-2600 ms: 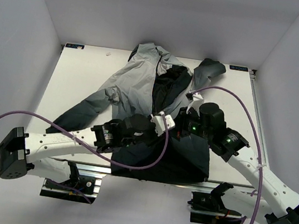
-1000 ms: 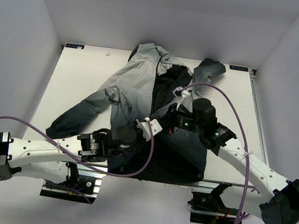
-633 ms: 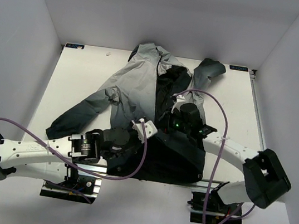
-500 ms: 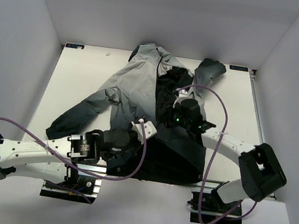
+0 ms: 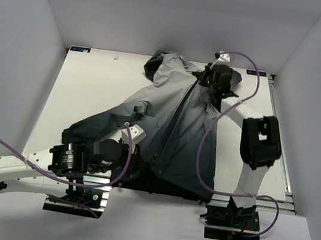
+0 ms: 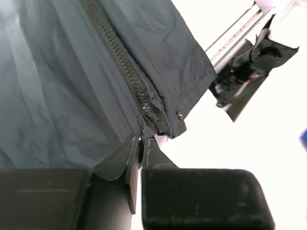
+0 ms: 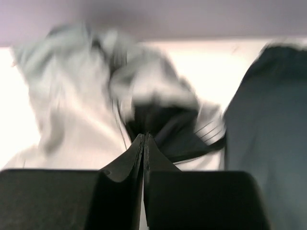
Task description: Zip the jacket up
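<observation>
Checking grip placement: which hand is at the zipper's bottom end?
The left hand, pinching the jacket by the zipper's bottom end; the right hand is at the collar.

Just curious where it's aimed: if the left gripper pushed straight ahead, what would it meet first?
The jacket: the left gripper has its tips at the hem, with the bottom end of the zipper just beyond, though depth is hard to judge.

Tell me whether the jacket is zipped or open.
Zipped along most of its front: the jacket panels meet along one dark zipper line, teeth meshed at the hem. The top end is hidden.
</observation>
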Controlling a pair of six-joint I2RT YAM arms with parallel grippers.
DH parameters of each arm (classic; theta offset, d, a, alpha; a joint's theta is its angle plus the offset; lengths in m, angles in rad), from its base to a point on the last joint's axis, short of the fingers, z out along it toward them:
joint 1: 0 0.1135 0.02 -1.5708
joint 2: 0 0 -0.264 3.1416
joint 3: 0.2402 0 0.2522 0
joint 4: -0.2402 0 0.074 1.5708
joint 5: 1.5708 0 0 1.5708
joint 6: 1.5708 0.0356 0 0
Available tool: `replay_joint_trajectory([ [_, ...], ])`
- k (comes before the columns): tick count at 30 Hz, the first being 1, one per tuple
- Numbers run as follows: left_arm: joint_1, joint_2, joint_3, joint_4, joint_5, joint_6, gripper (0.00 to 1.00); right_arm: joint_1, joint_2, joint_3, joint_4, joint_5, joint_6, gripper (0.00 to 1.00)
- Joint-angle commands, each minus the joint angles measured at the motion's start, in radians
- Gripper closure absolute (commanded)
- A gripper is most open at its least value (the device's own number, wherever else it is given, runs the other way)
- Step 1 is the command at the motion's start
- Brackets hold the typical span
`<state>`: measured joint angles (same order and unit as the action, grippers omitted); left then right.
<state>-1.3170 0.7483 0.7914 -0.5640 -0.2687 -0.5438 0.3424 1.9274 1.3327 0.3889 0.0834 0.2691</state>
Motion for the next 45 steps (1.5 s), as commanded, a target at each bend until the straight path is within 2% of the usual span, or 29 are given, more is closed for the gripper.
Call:
replay_joint_trajectory([
  [1,-0.025,-0.056,-0.009,-0.196,0.157,-0.256,1.00,-0.092,0.106,0.245,0.128,0.187,-0.109,1.00],
  [3,-0.025,-0.087,0.000,-0.241,0.160,-0.306,1.00,-0.101,0.237,0.371,0.127,0.249,-0.184,1.00],
  [5,-0.025,-0.110,-0.003,-0.286,0.167,-0.379,1.00,-0.120,0.398,0.639,0.088,0.280,-0.206,1.00],
  [6,-0.025,-0.116,-0.007,-0.303,0.175,-0.399,1.00,-0.128,0.468,0.765,-0.023,0.279,-0.203,1.00],
  [7,-0.027,-0.116,-0.011,-0.342,0.181,-0.441,1.00,-0.135,0.528,0.881,-0.056,0.289,-0.196,1.00],
  [8,-0.027,-0.109,-0.004,-0.356,0.192,-0.452,1.00,-0.147,0.635,1.081,-0.083,0.300,-0.188,1.00],
  [10,-0.028,-0.086,0.000,-0.376,0.212,-0.476,1.00,-0.158,0.679,1.149,-0.067,0.297,-0.171,1.00],
  [11,-0.030,-0.057,0.006,-0.398,0.218,-0.481,1.00,-0.160,0.653,1.127,-0.050,0.294,-0.160,1.00],
  [12,-0.031,-0.043,0.014,-0.402,0.224,-0.479,1.00,-0.163,0.616,1.009,-0.023,0.250,-0.150,1.00],
  [13,-0.030,-0.026,0.023,-0.412,0.209,-0.473,1.00,-0.161,0.576,0.917,0.078,0.213,-0.145,1.00],
  [15,-0.030,0.022,0.045,-0.404,0.172,-0.460,1.00,-0.163,0.461,0.718,0.136,0.064,-0.136,1.00],
  [16,-0.030,0.037,0.051,-0.398,0.169,-0.446,0.59,-0.161,0.438,0.689,0.133,0.027,-0.136,1.00],
  [18,-0.031,0.077,0.071,-0.401,0.161,-0.443,0.09,-0.160,0.362,0.611,0.094,-0.067,-0.137,1.00],
  [19,-0.030,0.085,0.080,-0.407,0.154,-0.440,0.02,-0.160,0.298,0.576,0.090,-0.076,-0.137,1.00],
  [22,-0.030,0.091,0.138,-0.439,0.068,-0.446,0.02,-0.160,0.134,0.386,0.099,-0.131,-0.131,0.95],
  [24,-0.030,0.076,0.169,-0.439,0.011,-0.444,0.02,-0.160,0.050,0.289,0.107,-0.135,-0.125,0.88],
  [27,-0.028,0.071,0.218,-0.427,-0.157,-0.459,0.02,-0.158,-0.085,0.177,0.001,-0.128,-0.101,0.64],
  [28,-0.028,0.078,0.236,-0.419,-0.261,-0.478,0.02,-0.160,-0.144,0.128,-0.033,-0.131,-0.091,0.46],
  [30,-0.016,0.091,0.255,-0.418,-0.364,-0.501,0.02,-0.158,-0.207,0.067,-0.109,-0.151,-0.081,0.12],
  [32,0.025,0.134,0.314,-0.454,-0.478,-0.530,0.02,-0.160,-0.301,-0.033,-0.160,-0.133,-0.027,0.10],
  [34,0.169,0.161,0.348,-0.424,-0.497,-0.468,0.02,-0.161,-0.396,-0.096,-0.243,-0.114,0.011,0.11],
  [35,0.233,0.172,0.351,-0.368,-0.439,-0.399,0.02,-0.160,-0.427,-0.162,-0.258,-0.102,0.030,0.11],
  [36,0.384,0.175,0.336,-0.288,-0.375,-0.327,0.02,-0.160,-0.459,-0.197,-0.266,-0.103,0.038,0.11],
  [37,0.471,0.181,0.319,-0.110,-0.272,-0.171,0.02,-0.161,-0.516,-0.229,-0.281,-0.109,0.044,0.11],
  [38,0.554,0.234,0.310,-0.061,-0.160,-0.138,0.02,-0.160,-0.540,-0.275,-0.303,-0.112,0.071,0.11],
  [39,0.719,0.288,0.334,-0.039,0.023,-0.125,0.02,-0.161,-0.565,-0.291,-0.327,-0.116,0.081,0.11],
  [41,0.865,0.412,0.383,-0.036,0.182,-0.071,0.02,-0.160,-0.626,-0.317,-0.428,-0.117,0.099,0.11],
  [42,0.962,0.524,0.431,-0.042,0.251,-0.055,0.02,-0.161,-0.645,-0.334,-0.462,-0.110,0.107,0.11],
  [45,1.056,0.591,0.444,0.030,0.223,-0.035,0.02,-0.160,-0.711,-0.372,-0.568,-0.071,0.113,0.11],
])
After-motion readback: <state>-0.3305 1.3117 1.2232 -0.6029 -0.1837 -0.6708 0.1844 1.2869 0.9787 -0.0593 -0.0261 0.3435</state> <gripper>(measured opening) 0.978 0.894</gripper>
